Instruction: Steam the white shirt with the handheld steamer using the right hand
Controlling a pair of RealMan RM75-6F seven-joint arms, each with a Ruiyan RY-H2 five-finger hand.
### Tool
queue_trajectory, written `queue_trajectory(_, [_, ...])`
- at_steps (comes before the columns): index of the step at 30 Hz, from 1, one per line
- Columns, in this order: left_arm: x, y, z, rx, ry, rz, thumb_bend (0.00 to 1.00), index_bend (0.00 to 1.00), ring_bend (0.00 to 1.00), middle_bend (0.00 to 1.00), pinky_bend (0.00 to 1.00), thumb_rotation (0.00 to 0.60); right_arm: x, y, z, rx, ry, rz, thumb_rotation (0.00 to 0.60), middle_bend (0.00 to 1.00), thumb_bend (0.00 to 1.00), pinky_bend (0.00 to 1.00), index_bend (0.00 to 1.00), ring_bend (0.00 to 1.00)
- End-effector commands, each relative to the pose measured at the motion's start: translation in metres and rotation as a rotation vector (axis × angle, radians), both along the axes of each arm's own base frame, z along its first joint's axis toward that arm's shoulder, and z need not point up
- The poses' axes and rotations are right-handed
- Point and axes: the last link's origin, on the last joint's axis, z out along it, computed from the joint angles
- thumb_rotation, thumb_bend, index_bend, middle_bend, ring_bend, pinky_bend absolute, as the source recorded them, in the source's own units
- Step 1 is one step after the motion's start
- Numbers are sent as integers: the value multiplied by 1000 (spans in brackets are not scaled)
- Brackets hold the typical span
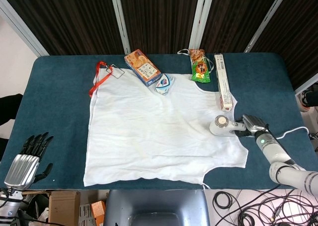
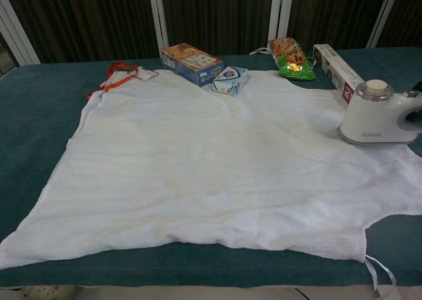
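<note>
**Right hand gripping, left hand idling**

Your right hand [image 1: 252,122] is gripping the steamer [image 1: 222,126] handle, forearm reaching in from the lower right. Your left hand [image 1: 26,161] is held over the counter's near-left corner, fingers spread, holding nothing.

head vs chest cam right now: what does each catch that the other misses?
Head only: the left hand, open over the table's near-left corner; the right hand holding the steamer's handle; the white cord trailing right.
Chest only: the steamer's side profile with lettering on its base, and a ribbon hanging at the shirt's near-right corner.
Both: the steamer on the white shirt, and the long box behind it.
</note>
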Motion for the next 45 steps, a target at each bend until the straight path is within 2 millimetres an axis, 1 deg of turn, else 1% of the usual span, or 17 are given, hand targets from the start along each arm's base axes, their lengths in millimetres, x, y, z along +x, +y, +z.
queue_trajectory(1, [-1,1,0,-1,1,5,370,0,10,0,41,600,-33,5,5,-8,2,-74,600,1000,767,1000,1000,968])
queue_trajectory(7, [0,1,-1,-3,1,8,369,0,10,0,41,600,-54,5,6,-7,-6,-94,600,1000,767,1000,1000,911])
queue_trajectory(13, [-1,1,0,-1,0,7,369,0,10,0,42,600,-64,7,10,-19,-26,-110,600,989,767,991,979,884])
queue_trajectory(14, [-1,1,0,-2,0,7,369,0,10,0,42,600,-64,7,10,-14,-33,-112,600,942,750,957,911,838])
queue_trajectory(16, [-1,1,-1,-5,-1,8,369,0,11,0,42,600,-62,9,9,-1,-51,-112,600,791,671,860,712,721])
queue_trajectory(17, [-1,1,-1,-7,-3,8,369,0,11,0,42,600,-61,9,9,4,-57,-111,600,649,576,788,526,613])
queue_trajectory(18, [-1,1,-1,-8,-8,7,368,0,10,0,42,600,-61,9,9,5,-61,-107,600,525,493,741,371,513])
queue_trajectory(19, [0,1,-1,-9,-12,6,367,0,10,0,42,600,-60,8,10,4,-64,-100,600,432,431,713,259,432])
queue_trajectory(21, [0,1,-1,-7,-13,4,364,0,10,0,42,600,-60,8,12,4,-63,-91,600,269,327,663,77,280])
queue_trajectory(22, [0,1,-1,-6,-12,3,365,0,10,0,42,600,-60,9,13,6,-63,-90,600,213,294,636,29,224])
queue_trajectory(24, [0,1,-1,-7,-14,1,365,0,10,0,42,600,-62,9,16,16,-52,-86,600,128,253,578,0,135])
queue_trajectory(26, [-1,2,-1,-7,-15,1,364,0,10,0,42,600,-62,10,19,33,-39,-83,600,73,235,525,0,71])
queue_trajectory(29, [0,2,0,-7,-17,-1,365,0,13,0,42,600,-63,13,23,63,-20,-84,600,21,222,482,0,16])
queue_trajectory(34, [0,2,-1,-10,-16,-2,365,0,16,0,41,600,-63,16,31,58,-11,-77,600,1,201,446,0,0])
queue_trajectory(37, [0,2,-1,-9,-16,-2,365,0,17,0,41,600,-63,17,41,37,9,-50,600,0,201,415,0,0])
queue_trajectory(41, [0,2,-2,-11,-15,1,365,0,17,0,41,600,-61,17,58,1,59,-1,600,0,202,314,0,0])
queue_trajectory(45, [0,2,-2,-14,-14,-2,365,0,17,0,41,600,-54,22,66,-15,63,16,600,0,202,296,0,0])
